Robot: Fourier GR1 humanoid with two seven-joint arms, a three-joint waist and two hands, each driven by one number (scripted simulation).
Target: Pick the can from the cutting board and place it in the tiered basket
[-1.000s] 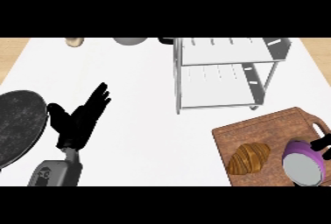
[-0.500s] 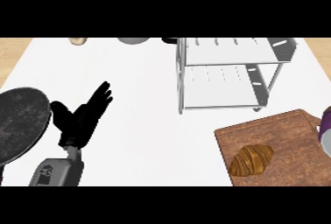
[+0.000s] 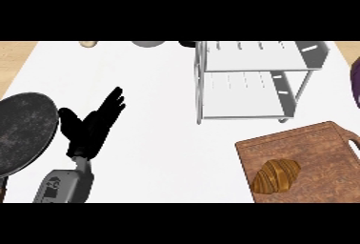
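The purple can (image 3: pixel 355 81) shows only as a sliver at the view's right edge, level with the tiered basket (image 3: pixel 253 81) and well above the wooden cutting board (image 3: pixel 309 150). What holds it lies outside the view. The white wire basket stands at the back right with two shelves showing nothing on them. My left hand (image 3: pixel 91 126) rests open on the counter's left side, fingers straight and pointing up, far from the can. My right hand does not show.
A croissant (image 3: pixel 275 175) lies on the cutting board's near part. A dark round pan (image 3: pixel 21 131) sits at the left edge beside my left hand. Small items (image 3: pixel 88 44), (image 3: pixel 146 44) line the counter's back edge.
The can has left the cutting board, rising up and to the right until it is mostly out of view. The right hand has gone from view. The left hand stays put.
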